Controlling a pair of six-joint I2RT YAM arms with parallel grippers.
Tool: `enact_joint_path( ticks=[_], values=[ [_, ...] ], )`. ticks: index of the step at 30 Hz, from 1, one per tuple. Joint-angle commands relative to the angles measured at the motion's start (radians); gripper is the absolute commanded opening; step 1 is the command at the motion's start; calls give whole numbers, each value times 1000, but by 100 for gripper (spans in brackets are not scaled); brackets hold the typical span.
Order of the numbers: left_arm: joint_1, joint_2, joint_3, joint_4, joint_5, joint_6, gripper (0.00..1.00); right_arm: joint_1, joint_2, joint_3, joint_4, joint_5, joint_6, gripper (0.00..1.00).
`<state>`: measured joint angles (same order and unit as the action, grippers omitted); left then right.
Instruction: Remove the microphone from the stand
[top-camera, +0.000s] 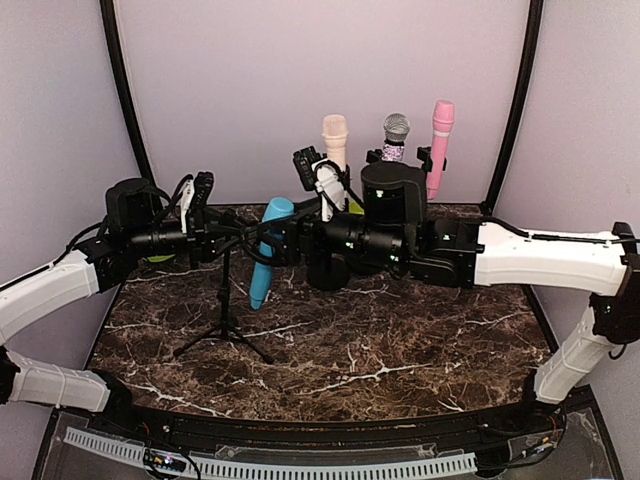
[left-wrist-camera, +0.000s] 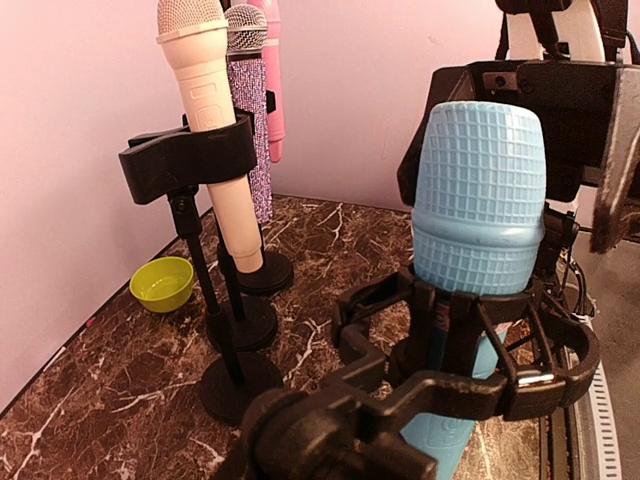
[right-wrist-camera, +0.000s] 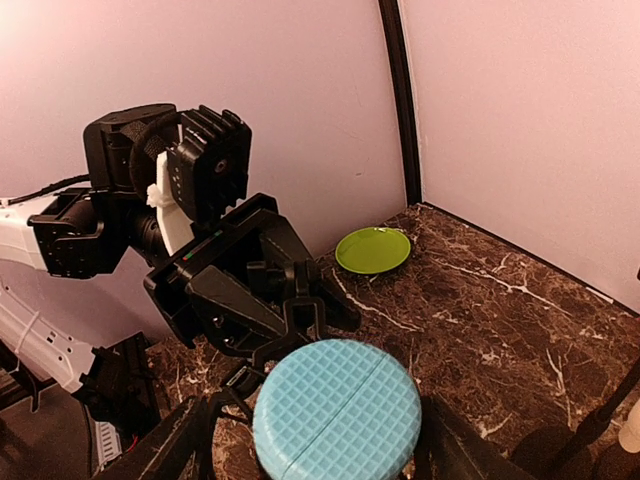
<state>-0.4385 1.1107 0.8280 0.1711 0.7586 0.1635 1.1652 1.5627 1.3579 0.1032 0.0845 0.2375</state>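
One dark marbled table (top-camera: 400, 340) is recorded, with both arms brought together above its left half. A black tripod stand (top-camera: 225, 325) is set there, topped by a shock mount (left-wrist-camera: 470, 370). The blue microphone (top-camera: 266, 255) is seated in that mount, head up and tilted, not yet lifted out. The left gripper (top-camera: 228, 240) is seen clamped on the shock mount from the left. The right gripper (top-camera: 282, 243) is held with jaws apart, one finger (right-wrist-camera: 165, 450) to each side of the blue head; contact cannot be told. Three further microphones, cream (top-camera: 334, 135), glittered (top-camera: 396, 130) and pink (top-camera: 440, 130), are noted in stands at the back. A green plate (right-wrist-camera: 372, 249) and a green bowl (left-wrist-camera: 163, 283) are noted near the walls.
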Motion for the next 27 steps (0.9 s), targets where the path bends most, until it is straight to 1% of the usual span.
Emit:
enact_joint_path(
  ticks=[1,3,5,7,8,10,11,13,17,19,24,25,27],
  values=[
    [-14,-27,11,132,11,-23,0,-8,22,59,29,21,-22,66],
    [-17,-29,17,141,4,-33,0,-9,23,70,30,20,-26,54],
    [-19,-31,23,136,0,-37,0,-10,23,73,36,26,-24,39],
    [-20,-37,17,132,-1,-34,0,-11,15,74,41,32,-24,27],
    [-19,-39,11,133,-5,-36,0,-12,8,75,43,34,-25,22],
    [-22,-36,-10,141,-10,-37,0,-12,-8,77,44,41,-32,15],
    [-26,-32,-19,149,-47,-38,0,-13,-16,82,41,46,-39,12],
    [-36,-17,-30,171,-73,-23,0,-14,-31,100,24,60,-57,8],
    [-55,30,-24,226,-108,6,0,-21,-50,168,-35,96,-115,3],
    [-61,41,-35,241,-114,44,0,-31,-56,212,-71,113,-137,1],
    [-62,-5,-121,254,-175,51,0,-53,-92,309,-157,141,-157,0],
    [-62,-20,-143,254,-185,50,2,-58,-103,323,-171,141,-155,0],
    [-62,-60,-183,254,-199,47,11,-67,-125,358,-222,149,-139,0]
  ],
)
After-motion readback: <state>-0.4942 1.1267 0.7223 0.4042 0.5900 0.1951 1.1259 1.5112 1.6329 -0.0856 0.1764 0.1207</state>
